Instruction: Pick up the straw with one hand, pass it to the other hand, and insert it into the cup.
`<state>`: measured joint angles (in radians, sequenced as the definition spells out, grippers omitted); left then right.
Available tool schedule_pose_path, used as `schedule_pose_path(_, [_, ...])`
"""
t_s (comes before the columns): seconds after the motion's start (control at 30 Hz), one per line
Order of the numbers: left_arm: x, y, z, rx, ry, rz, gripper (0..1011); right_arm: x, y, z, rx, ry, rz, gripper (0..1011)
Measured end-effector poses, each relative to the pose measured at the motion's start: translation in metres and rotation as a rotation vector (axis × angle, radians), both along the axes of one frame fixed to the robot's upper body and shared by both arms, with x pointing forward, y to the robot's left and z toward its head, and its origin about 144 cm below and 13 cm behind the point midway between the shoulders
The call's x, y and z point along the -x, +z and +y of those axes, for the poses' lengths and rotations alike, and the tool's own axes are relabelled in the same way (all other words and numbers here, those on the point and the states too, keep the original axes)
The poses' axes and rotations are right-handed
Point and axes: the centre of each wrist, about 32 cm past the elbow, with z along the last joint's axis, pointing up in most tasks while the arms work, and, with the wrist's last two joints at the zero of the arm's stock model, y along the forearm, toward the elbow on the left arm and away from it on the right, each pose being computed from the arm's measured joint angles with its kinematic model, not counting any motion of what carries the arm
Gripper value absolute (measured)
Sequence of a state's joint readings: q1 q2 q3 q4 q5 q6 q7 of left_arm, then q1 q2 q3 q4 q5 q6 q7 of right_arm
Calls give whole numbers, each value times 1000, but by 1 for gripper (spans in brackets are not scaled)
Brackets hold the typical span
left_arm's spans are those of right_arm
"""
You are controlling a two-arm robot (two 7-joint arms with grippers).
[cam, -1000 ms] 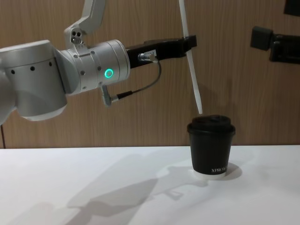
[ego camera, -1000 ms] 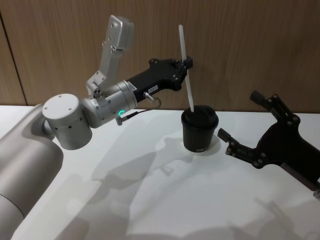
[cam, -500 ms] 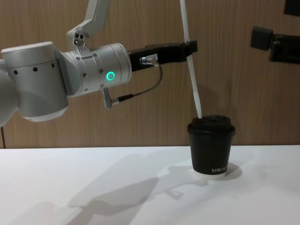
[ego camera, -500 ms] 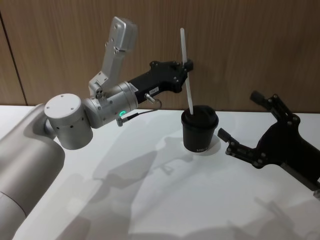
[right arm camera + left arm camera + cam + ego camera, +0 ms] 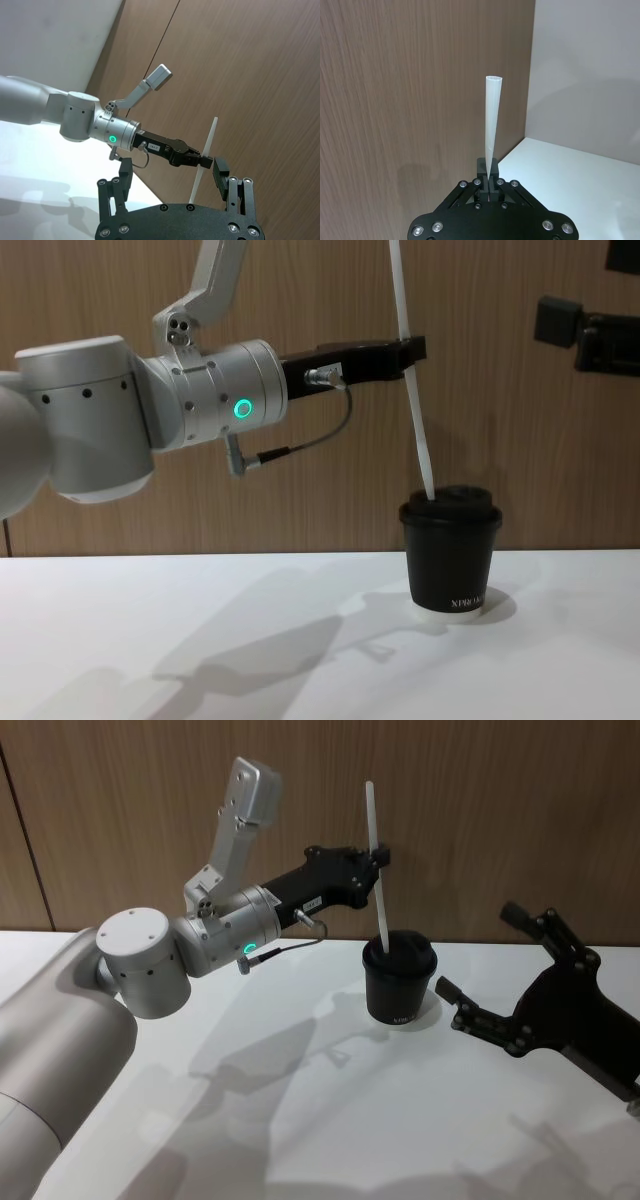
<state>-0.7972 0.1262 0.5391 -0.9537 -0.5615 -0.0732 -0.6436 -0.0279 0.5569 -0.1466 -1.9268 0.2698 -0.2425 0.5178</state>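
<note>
My left gripper, long and black with a silver wrist and green ring light, is shut on the white straw near its middle. The straw stands almost upright, and its lower end meets the top of the domed lid of the black cup. Seen from the chest, the straw comes down onto the left part of the lid of the cup. Whether the tip is inside the lid I cannot tell. My right gripper, black and blocky, hangs open to the right of the cup, holding nothing.
The cup stands on a white table near the back. A brown wooden wall rises right behind it. My left forearm stretches across the table's left side.
My left gripper has lowered the straw a little, so its lower end went from just above the lid down onto it. The right arm has not moved.
</note>
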Motion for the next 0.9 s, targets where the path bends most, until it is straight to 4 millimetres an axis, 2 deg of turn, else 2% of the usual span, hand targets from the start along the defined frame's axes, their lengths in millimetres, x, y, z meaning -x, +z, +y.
schedule_pose_path(0.9, [-2, -2, -2, -2, 0, 33, 5, 0, 0, 0, 0, 0, 0, 1001])
